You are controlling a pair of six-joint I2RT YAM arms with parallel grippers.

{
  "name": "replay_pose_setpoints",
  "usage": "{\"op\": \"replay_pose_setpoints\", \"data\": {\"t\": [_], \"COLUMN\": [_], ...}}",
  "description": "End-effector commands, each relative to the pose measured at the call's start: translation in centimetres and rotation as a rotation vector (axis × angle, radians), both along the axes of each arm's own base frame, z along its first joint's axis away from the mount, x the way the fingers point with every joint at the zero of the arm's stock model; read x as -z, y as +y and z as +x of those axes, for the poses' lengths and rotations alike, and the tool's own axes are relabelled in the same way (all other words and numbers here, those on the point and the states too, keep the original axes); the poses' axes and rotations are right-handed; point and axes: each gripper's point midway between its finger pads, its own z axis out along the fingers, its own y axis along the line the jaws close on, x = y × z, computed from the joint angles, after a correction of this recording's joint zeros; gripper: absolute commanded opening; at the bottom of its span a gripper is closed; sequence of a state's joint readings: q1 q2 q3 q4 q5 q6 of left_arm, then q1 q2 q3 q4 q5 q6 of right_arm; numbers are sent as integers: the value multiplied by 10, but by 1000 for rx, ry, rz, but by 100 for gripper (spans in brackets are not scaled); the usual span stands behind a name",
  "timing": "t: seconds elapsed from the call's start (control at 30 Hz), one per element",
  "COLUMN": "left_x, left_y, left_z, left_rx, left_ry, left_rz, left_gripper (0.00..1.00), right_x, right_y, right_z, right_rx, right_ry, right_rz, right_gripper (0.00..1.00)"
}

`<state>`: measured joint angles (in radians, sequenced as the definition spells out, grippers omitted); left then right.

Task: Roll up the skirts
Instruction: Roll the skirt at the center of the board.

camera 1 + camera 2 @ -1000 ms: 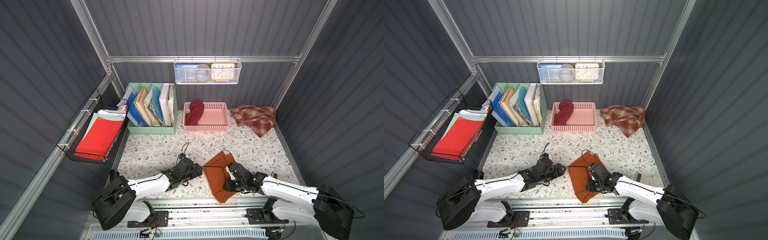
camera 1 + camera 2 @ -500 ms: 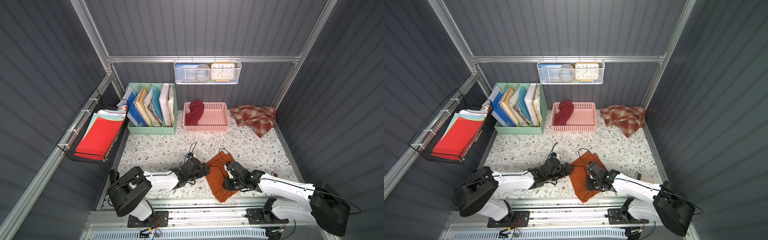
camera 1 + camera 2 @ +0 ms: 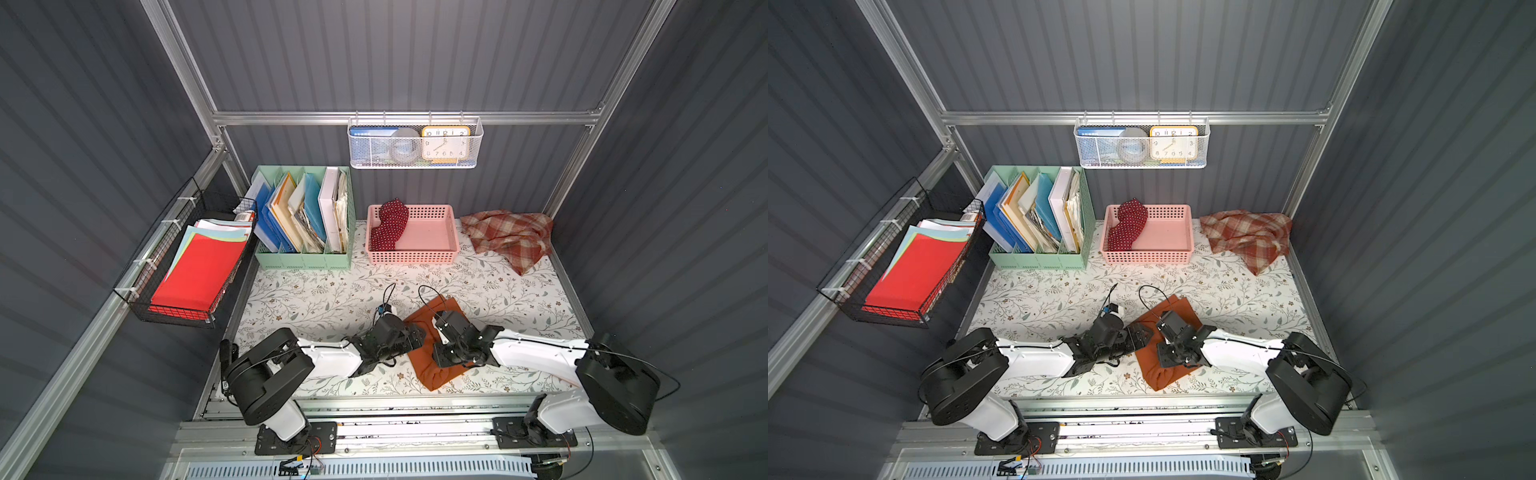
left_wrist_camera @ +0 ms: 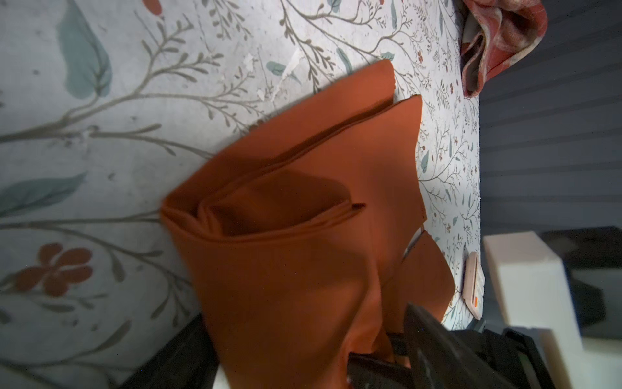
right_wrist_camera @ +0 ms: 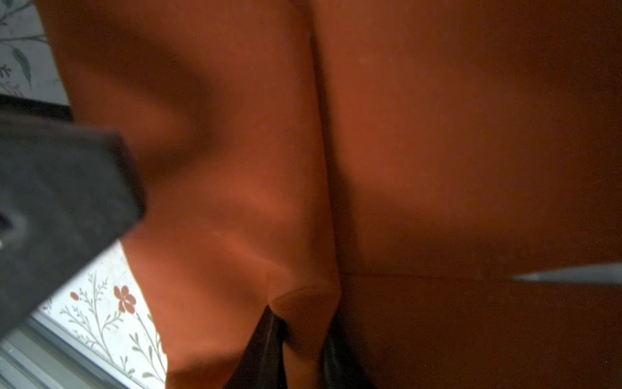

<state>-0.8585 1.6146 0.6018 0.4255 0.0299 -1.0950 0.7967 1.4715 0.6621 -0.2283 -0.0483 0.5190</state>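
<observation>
Surveying from the left: dark red cloth skirt with small white polka dots [image 3: 388, 226] found bunched in the left end of a pink perforated plastic basket [image 3: 415, 257] at far centre, well apart from both arms. Cannot tell whether properly rolled.

Next, near centre on the floral-print tabletop [image 3: 316, 299]: left gripper [image 3: 417, 332] held low, spread wide, gripping nothing, tips just beside the left edge of the plain rust-orange cloth skirt [image 3: 434, 374]. Skirt laid with long axis running near to far, far end leaning slightly left, so lying immediately right of those open tips. Left wrist view: layers doubled over loosely, open end of the doubling turned toward that gripper.

Right gripper [image 3: 441, 353] set on the skirt's middle, almost closed, pinching a raised ridge of orange cloth between its dark fingers [image 5: 262, 350], as confirmed in the right wrist view.

Judged: right arm nearer and already in hold; left arm needing only a short rightward reach to take the left edge. Rolling judged barely begun.

Far right: red-and-cream plaid woolly skirt [image 3: 509, 237] heaped loose in the corner, not rolled.
</observation>
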Motion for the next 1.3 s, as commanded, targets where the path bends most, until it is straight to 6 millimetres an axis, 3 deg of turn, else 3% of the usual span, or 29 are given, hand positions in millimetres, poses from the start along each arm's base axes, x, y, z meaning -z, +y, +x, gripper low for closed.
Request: {"op": "replay_pose_setpoints", "data": {"t": [0.0, 0.13, 0.27, 0.4, 0.5, 0.67, 0.73, 0.87, 1.0, 1.1, 1.27], "left_x": [38, 47, 43, 43, 60, 86, 89, 91, 76, 59, 44], "left_y": [13, 33, 53, 44, 41, 68, 64, 40, 19, 14, 34], "left_z": [-18, -23, -16, -2, 3, 7, 10, 16, 16, 15, 14], "left_rx": [28, -24, -70, -32, -3, -30, 8, 93, 146, 164, 77], "left_ry": [91, 108, 50, -11, 30, 79, 64, 25, -35, -75, -94], "left_rz": [103, 159, 252, 285, 271, 285, 285, 203, 48, -3, 21], "left_gripper": [87, 85, 88, 89, 85, 72, 65, 63, 25, 0, 0], "right_x": [43, 49, 56, 59, 57, 58, 59, 60, 61, 61, 51], "right_y": [-45, -51, -47, -43, -41, -41, -40, -42, -44, -48, -51], "right_z": [-17, -18, -23, -26, -27, -27, -27, -26, -26, -26, -31], "right_rx": [59, 81, 61, 39, 32, 30, 28, 32, 40, 58, 93], "right_ry": [78, 97, 143, 164, 162, 162, 166, 169, 174, 182, 194], "right_rz": [-224, -250, -247, -236, -222, -219, -221, -231, -244, -269, -278], "right_gripper": [19, 9, 7, 5, 5, 5, 5, 5, 7, 14, 25]}}
